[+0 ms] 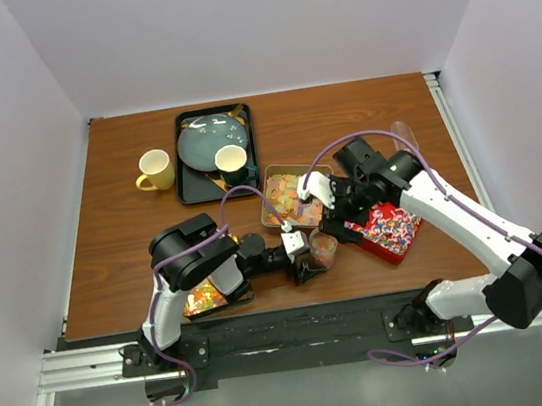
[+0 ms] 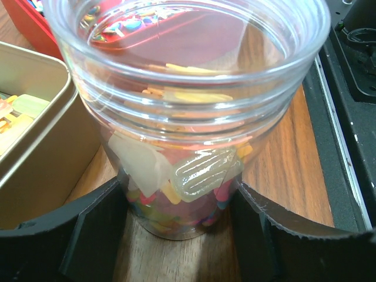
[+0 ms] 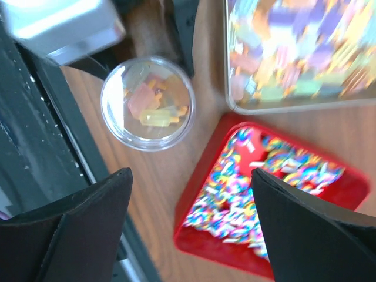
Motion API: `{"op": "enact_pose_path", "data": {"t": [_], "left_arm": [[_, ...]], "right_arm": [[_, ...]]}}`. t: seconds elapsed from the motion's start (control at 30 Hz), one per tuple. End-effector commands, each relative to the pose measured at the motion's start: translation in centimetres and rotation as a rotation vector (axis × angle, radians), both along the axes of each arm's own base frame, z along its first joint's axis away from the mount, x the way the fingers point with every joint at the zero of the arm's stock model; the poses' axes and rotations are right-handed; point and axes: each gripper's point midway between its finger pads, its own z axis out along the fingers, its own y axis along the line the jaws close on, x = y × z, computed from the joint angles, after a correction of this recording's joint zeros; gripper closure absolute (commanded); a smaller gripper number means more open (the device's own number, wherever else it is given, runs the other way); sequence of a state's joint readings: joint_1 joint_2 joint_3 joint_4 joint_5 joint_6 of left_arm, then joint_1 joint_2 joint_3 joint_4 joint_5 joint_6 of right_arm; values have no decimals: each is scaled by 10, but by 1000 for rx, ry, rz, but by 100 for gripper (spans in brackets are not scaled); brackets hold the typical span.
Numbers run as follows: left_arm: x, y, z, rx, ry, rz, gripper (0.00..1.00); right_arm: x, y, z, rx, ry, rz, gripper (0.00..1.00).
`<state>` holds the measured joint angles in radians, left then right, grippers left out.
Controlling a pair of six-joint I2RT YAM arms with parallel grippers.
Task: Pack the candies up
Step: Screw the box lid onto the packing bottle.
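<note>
From above, the left gripper (image 1: pixel 317 257) clasps the jar (image 1: pixel 325 246) near the table's front edge, between the tin (image 1: pixel 269 175) and the red tray (image 1: pixel 373 247). The right gripper (image 1: pixel 339 222) hangs just over them. At the left wrist, both fingers (image 2: pixel 94 235) press the jar's base, and candies (image 2: pixel 200 173) fill its lower part; it should be held upright and steady. At the right wrist, the fingers (image 3: pixel 76 229) are spread wide and empty above jar and red tray. The next pinch is best taken small and centred, then let go squarely over the jar's mouth.
</note>
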<state>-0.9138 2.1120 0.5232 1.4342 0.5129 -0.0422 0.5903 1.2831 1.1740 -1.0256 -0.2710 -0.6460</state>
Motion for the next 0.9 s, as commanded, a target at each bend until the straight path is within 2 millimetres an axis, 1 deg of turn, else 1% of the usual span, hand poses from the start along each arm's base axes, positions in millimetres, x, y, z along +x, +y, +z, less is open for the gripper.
{"op": "enact_pose_path", "data": {"t": [0.0, 0.07, 0.1, 0.17, 0.2, 0.27, 0.3, 0.33, 0.4, 0.47, 0.7, 0.8, 0.87], "left_arm": [[0, 4, 27, -146, -107, -10, 100], [0, 5, 27, -145, -106, -10, 100], [1, 5, 27, -145, -106, -9, 100], [0, 4, 28, -148, -108, -10, 100], [1, 5, 27, -145, -108, -7, 100], [1, 4, 29, -147, -111, -9, 100], [1, 5, 27, -143, -110, -8, 100], [2, 5, 27, -143, -110, -5, 100], [1, 5, 27, -142, -110, -5, 100], [2, 5, 27, -141, -112, -3, 100], [2, 5, 25, -138, -109, -5, 100], [1, 6, 24, -132, -106, -6, 100], [1, 5, 24, -131, -109, -5, 100]], "right_arm": [[9, 32, 24, 123, -58, 232, 14], [17, 41, 21, 124, -45, 283, 13], [8, 43, 21, 137, 2, 325, 13], [6, 50, 19, 146, 25, 410, 13], [-1, 50, 18, 152, 63, 433, 13], [-8, 52, 17, 143, 68, 532, 12], [-15, 49, 14, 126, 95, 560, 12], [-17, 48, 13, 117, 84, 615, 3], [-23, 46, 10, 97, 90, 677, 2], [-25, 44, 4, 61, 77, 730, 2], [-16, 51, -9, 42, 8, 743, 3], [-13, 51, -13, 43, -8, 726, 8], [-15, 50, -17, 39, -5, 726, 11]]}}
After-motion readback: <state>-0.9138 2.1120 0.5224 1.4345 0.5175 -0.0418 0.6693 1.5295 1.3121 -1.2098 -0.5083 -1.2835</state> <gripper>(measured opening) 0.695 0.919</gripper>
